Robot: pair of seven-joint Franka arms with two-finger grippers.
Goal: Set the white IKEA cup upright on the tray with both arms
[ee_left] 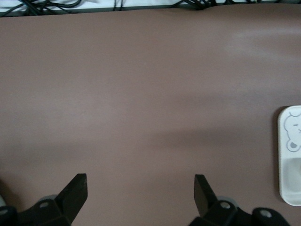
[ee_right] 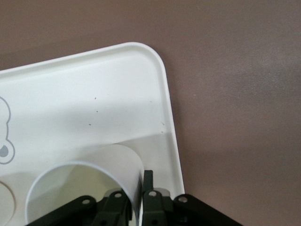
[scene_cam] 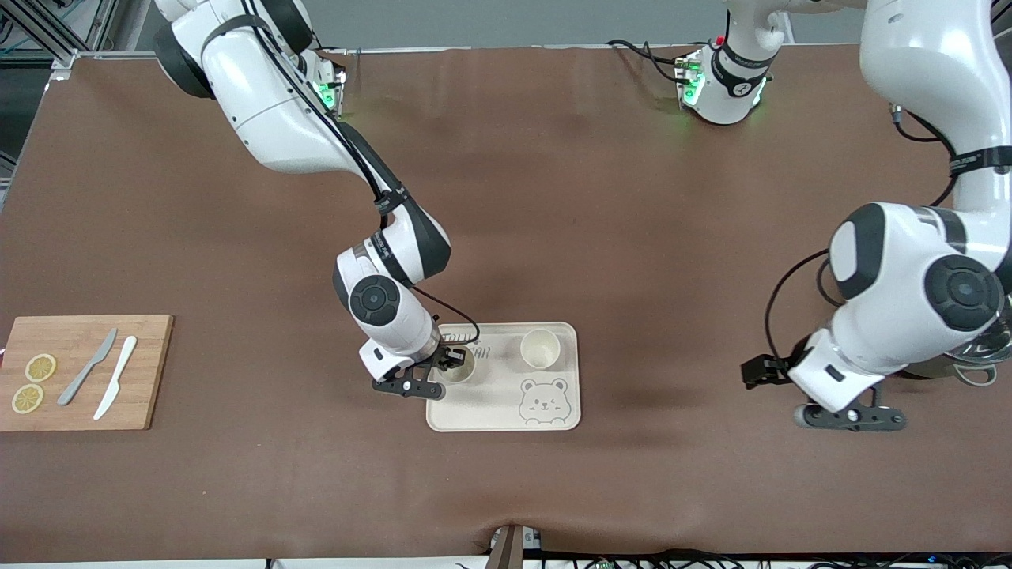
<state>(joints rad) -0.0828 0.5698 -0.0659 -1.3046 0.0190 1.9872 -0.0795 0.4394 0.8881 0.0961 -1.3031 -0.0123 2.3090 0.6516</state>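
Observation:
The cream tray point(scene_cam: 506, 411) with a grey bear drawing lies in the middle of the table. My right gripper point(scene_cam: 452, 361) is shut on the wall of a white cup point(scene_cam: 458, 367), one finger inside and one outside. It holds the cup upright over the tray's end toward the right arm. In the right wrist view the cup point(ee_right: 80, 181) shows between my right gripper's point(ee_right: 139, 188) jaws, above the tray point(ee_right: 117, 94). A second white cup point(scene_cam: 540, 348) stands upright on the tray. My left gripper point(scene_cam: 850, 416) is open and empty over bare table; the arm is moving.
A wooden cutting board point(scene_cam: 146, 371) with two lemon slices point(scene_cam: 39, 367), a grey knife point(scene_cam: 87, 367) and a white knife point(scene_cam: 116, 377) lies at the right arm's end. A metal pot point(scene_cam: 980, 356) sits by the left arm. The tray's corner point(ee_left: 289, 155) shows in the left wrist view.

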